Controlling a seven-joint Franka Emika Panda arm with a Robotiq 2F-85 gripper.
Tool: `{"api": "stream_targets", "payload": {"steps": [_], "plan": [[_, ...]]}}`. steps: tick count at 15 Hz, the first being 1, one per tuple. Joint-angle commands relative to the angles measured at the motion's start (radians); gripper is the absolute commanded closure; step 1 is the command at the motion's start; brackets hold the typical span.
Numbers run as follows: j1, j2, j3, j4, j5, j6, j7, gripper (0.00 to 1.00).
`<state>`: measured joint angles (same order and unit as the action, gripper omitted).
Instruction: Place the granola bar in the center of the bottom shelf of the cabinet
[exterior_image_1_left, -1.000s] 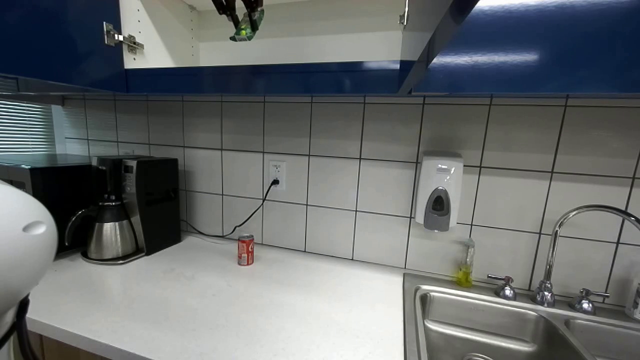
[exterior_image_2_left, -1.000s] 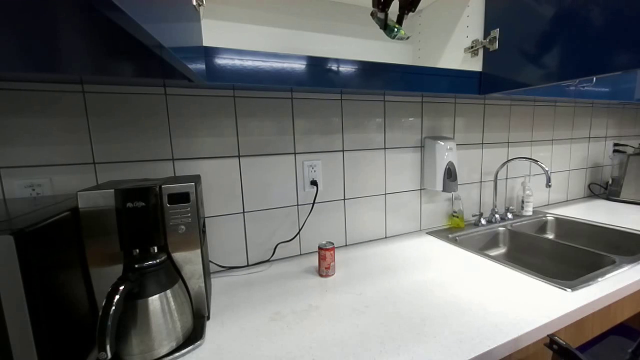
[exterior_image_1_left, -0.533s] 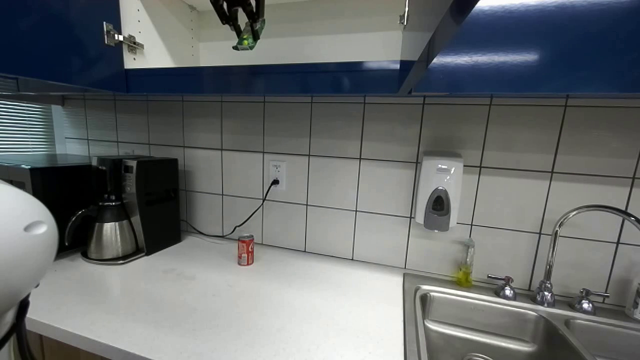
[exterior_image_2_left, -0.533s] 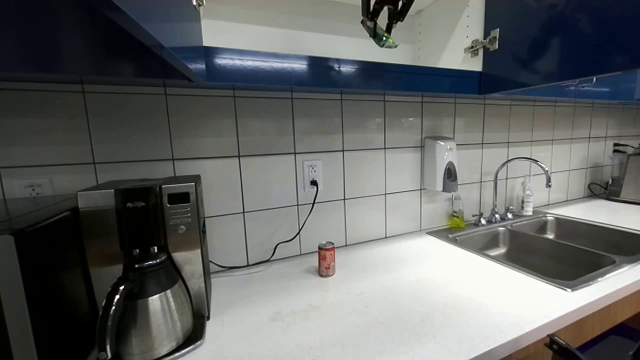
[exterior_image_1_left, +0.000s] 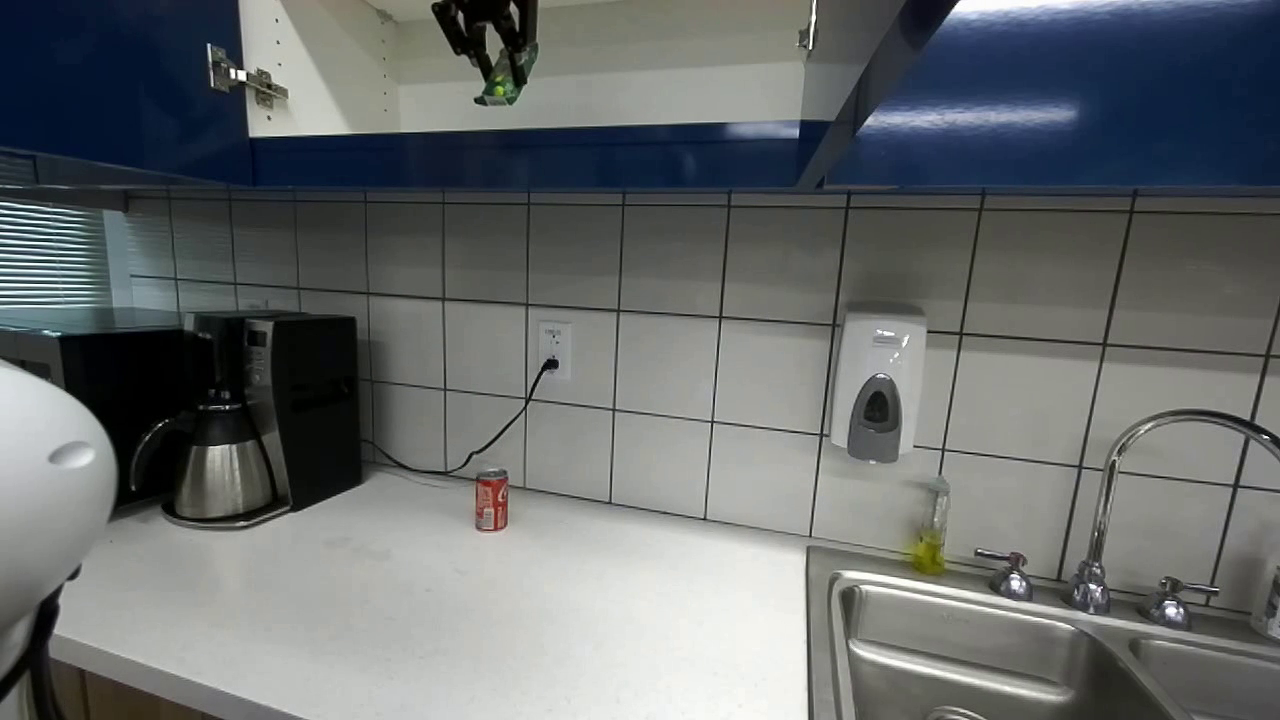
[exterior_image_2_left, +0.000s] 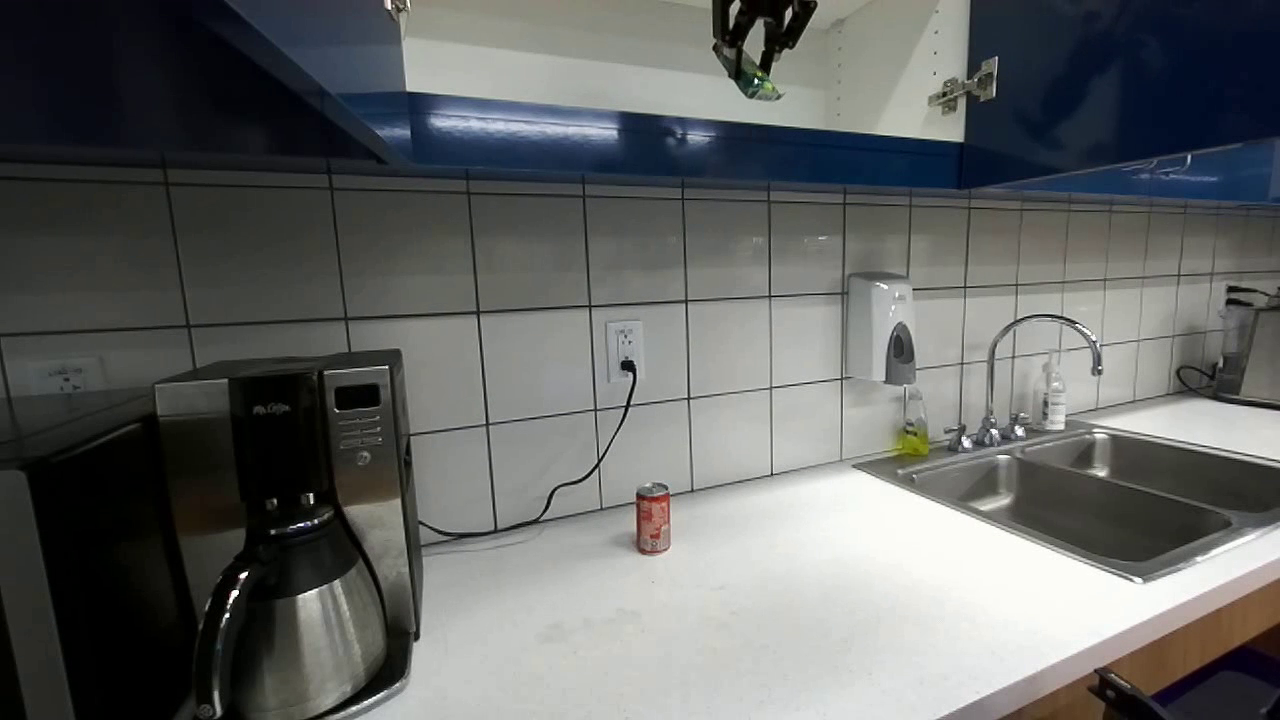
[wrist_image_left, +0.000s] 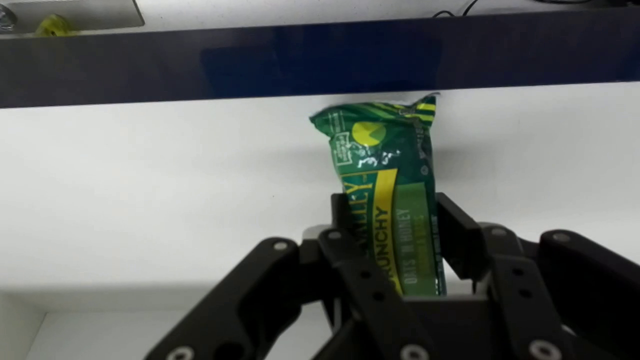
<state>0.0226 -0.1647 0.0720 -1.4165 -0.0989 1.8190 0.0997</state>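
Note:
The granola bar, a green wrapped packet with yellow marks (wrist_image_left: 385, 150), is held between the fingers of my gripper (wrist_image_left: 392, 215) in the wrist view. In both exterior views the gripper (exterior_image_1_left: 505, 70) (exterior_image_2_left: 752, 66) points down in the open cabinet's mouth, and the bar (exterior_image_1_left: 498, 94) (exterior_image_2_left: 758, 88) hangs tilted from it. The cabinet (exterior_image_1_left: 640, 90) (exterior_image_2_left: 600, 60) has a white interior and blue doors. Its white bottom shelf (wrist_image_left: 150, 190) lies beneath the bar in the wrist view, with faint shadow beside the bar. In both exterior views the blue front edge hides the shelf's top.
A blue front strip (wrist_image_left: 320, 60) borders the shelf. Blue doors stand open at both sides (exterior_image_1_left: 110, 90) (exterior_image_2_left: 1110, 80), with metal hinges (exterior_image_1_left: 245, 75). Below, the counter (exterior_image_1_left: 600, 620) holds a red can (exterior_image_1_left: 491, 500), a coffee maker (exterior_image_2_left: 290, 540) and a sink (exterior_image_2_left: 1080, 500).
My gripper has lowered with the granola bar toward the bottom shelf. It has also shifted sideways, slightly right in an exterior view and left in the opposite one. The grip stays shut.

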Motion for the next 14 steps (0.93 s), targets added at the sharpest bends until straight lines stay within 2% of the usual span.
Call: {"api": "stream_targets", "payload": {"steps": [1, 14], "plan": [[0.002, 0.048, 0.010, 0.056, -0.014, 0.008, 0.038, 0.82], [0.009, 0.133, 0.009, 0.094, -0.033, 0.029, 0.078, 0.82]]}}
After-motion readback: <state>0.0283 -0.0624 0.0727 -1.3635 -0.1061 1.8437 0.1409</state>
